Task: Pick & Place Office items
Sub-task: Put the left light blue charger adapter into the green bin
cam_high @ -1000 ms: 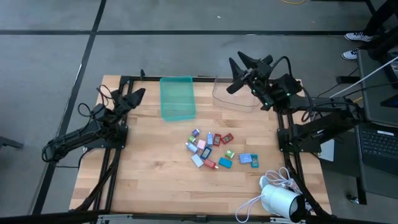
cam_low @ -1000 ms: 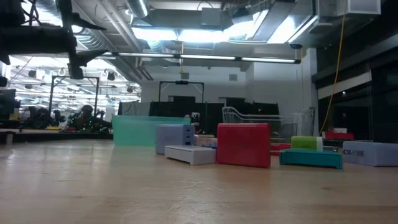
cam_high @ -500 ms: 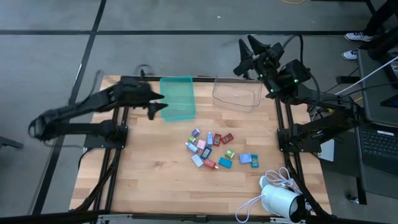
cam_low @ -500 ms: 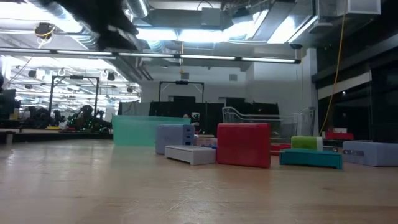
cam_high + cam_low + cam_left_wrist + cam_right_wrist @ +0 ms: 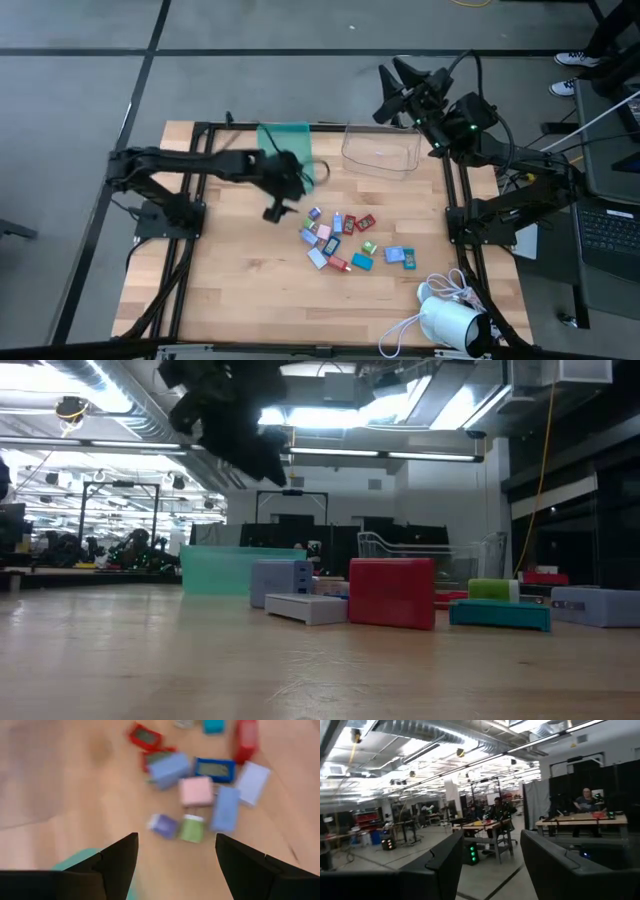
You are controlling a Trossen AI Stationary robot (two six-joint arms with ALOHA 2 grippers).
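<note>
Above the wooden table [image 5: 220,270], just beside the teal tray [image 5: 290,140], the left gripper [image 5: 277,200] hangs with fingers spread wide and nothing between them. Office items [image 5: 345,240] lie in a loose cluster on the table, in front of the tray and the clear bin [image 5: 380,152]. Right gripper [image 5: 392,85] sits raised beyond the bin, fingers apart, nothing held, facing the room.

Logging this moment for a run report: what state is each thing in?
Left gripper: open, empty, above the table near the pieces.
Right gripper: open, empty, raised past the far edge.
Small coloured rectangular office pieces: clustered loose on the wood.
Teal rectangular tray: upright, empty.
Clear plastic bin: upright, empty.
</note>
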